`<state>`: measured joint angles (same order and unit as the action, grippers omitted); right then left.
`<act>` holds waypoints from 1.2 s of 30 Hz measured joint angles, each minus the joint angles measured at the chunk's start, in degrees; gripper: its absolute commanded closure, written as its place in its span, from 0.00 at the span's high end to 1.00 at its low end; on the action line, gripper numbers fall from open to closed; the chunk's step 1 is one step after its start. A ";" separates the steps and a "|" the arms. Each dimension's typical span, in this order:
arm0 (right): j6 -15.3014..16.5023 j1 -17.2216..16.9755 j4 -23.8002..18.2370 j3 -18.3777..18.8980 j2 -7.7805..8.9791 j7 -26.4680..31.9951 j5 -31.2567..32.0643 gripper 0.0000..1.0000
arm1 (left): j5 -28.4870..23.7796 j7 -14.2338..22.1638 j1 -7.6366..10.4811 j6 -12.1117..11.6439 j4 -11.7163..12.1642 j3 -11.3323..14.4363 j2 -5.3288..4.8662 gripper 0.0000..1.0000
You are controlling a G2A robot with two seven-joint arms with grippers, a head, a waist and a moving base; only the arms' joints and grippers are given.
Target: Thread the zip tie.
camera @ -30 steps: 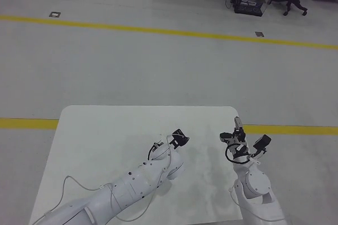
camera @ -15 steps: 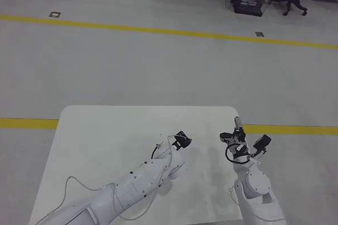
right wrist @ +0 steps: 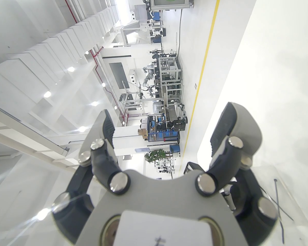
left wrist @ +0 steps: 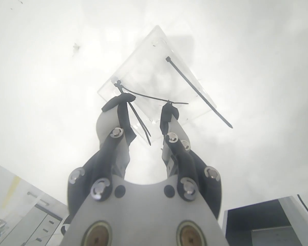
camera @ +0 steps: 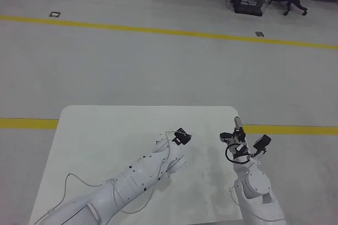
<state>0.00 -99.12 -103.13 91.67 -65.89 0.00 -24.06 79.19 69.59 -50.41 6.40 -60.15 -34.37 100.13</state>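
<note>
A clear square plate [left wrist: 154, 60] lies on the white table [camera: 101, 140] with three black zip ties on it. One zip tie [left wrist: 195, 88] lies straight and apart from the others. A second zip tie [left wrist: 146, 95] runs across the tips of my left gripper [left wrist: 143, 103], which is open and low over the plate's corner. A third zip tie [left wrist: 140, 122] lies between the fingers, crossing the second near its head. In the top view the left gripper [camera: 181, 136] is at mid-table. My right gripper [camera: 232, 135] stands open near the table's right edge, pointing away, holding nothing.
In the right wrist view, the open right gripper [right wrist: 169, 119] faces the room, with the plate's edge and crossed zip ties [right wrist: 278, 201] behind it. A yellow floor line [camera: 158, 31] runs beyond the table. Bare table surface lies to the left.
The left arm has shifted slightly, its gripper staying over the same mid-table spot. The right arm has not moved.
</note>
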 measured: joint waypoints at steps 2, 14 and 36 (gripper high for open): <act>0.00 0.00 0.00 0.00 0.00 0.00 0.00 1.00 | 0.50 -0.05 -0.04 0.04 -0.24 0.13 -0.03 0.24; 0.00 0.00 0.00 0.00 0.00 0.00 0.00 1.00 | 3.45 0.08 -1.24 0.47 -2.71 0.26 -0.46 0.22; 0.00 0.00 0.00 0.00 0.00 0.00 0.00 1.00 | 4.99 -1.03 1.00 2.79 4.29 3.64 1.80 0.23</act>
<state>0.00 -99.12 -103.13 91.67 -65.89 0.00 -24.06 84.18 68.57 -49.41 9.18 -55.85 -30.73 101.93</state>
